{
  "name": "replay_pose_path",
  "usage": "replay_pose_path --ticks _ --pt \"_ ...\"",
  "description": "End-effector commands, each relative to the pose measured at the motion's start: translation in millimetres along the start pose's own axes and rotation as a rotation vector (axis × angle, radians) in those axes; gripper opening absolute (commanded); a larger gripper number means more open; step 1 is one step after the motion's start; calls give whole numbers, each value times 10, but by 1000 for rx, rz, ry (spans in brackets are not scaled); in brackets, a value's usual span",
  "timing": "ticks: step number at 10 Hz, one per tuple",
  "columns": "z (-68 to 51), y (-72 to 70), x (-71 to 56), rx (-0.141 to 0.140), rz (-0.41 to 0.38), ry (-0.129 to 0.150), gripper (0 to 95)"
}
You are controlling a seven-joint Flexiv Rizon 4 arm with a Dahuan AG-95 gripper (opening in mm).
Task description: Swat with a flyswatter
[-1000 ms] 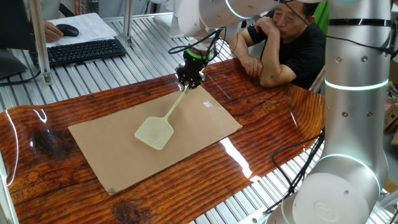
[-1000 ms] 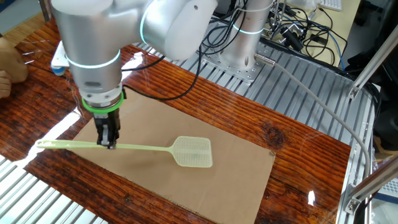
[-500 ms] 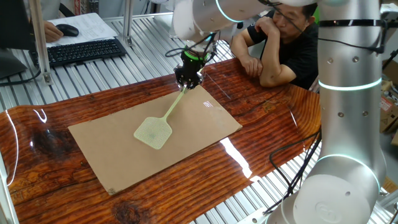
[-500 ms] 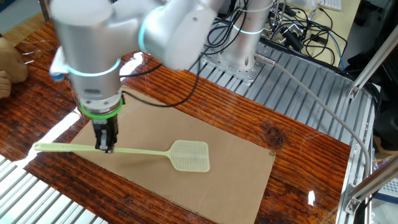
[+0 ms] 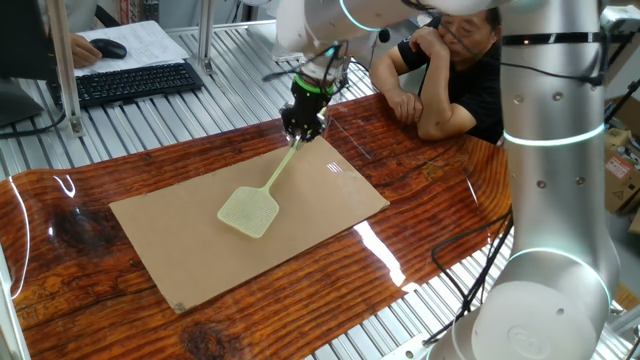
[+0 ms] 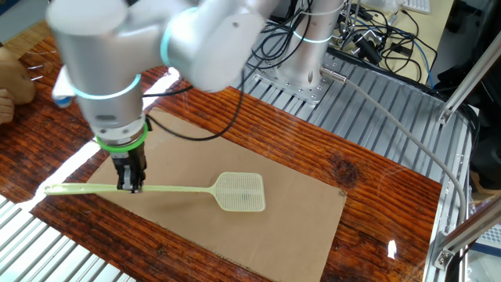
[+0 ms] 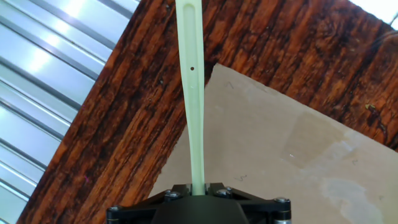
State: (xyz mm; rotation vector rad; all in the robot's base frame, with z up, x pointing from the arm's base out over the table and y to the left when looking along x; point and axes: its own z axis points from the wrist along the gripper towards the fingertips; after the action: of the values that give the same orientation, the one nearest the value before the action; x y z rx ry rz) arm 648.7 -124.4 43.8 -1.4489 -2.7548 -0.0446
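The pale yellow-green flyswatter [image 5: 250, 209] has its mesh head low over the brown cardboard sheet [image 5: 180, 250]; whether it touches I cannot tell. Its thin handle runs up and back to my gripper [image 5: 304, 132], which is shut on the handle. In the other fixed view the flyswatter [image 6: 239, 192] lies roughly level, head to the right, and my gripper [image 6: 128, 186] clamps the handle partway along, with the handle's end sticking out to the left. In the hand view the handle [image 7: 193, 93] runs straight up from between my jaws; the head is out of view there.
A person [image 5: 455, 70] leans on the far edge of the wooden table [image 5: 440, 190]. A keyboard [image 5: 130, 82] and mouse sit on the metal bench behind. Cables and the arm's base [image 6: 305, 63] stand at the table's other side.
The swatter head dipped slightly lower and left, then came back a little. The arm's upper links shifted; my grip on the handle is unchanged.
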Motion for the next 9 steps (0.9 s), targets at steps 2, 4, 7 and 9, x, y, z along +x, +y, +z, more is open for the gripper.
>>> replay_pose_path --ticks 2,4,7,9 --pt "-26 -18 10 14 -21 23 0" --pt "-26 -18 10 -15 -8 -18 0" --pt "-23 -17 9 -45 -2 -45 0" --pt "-18 -15 7 -74 13 -65 0"
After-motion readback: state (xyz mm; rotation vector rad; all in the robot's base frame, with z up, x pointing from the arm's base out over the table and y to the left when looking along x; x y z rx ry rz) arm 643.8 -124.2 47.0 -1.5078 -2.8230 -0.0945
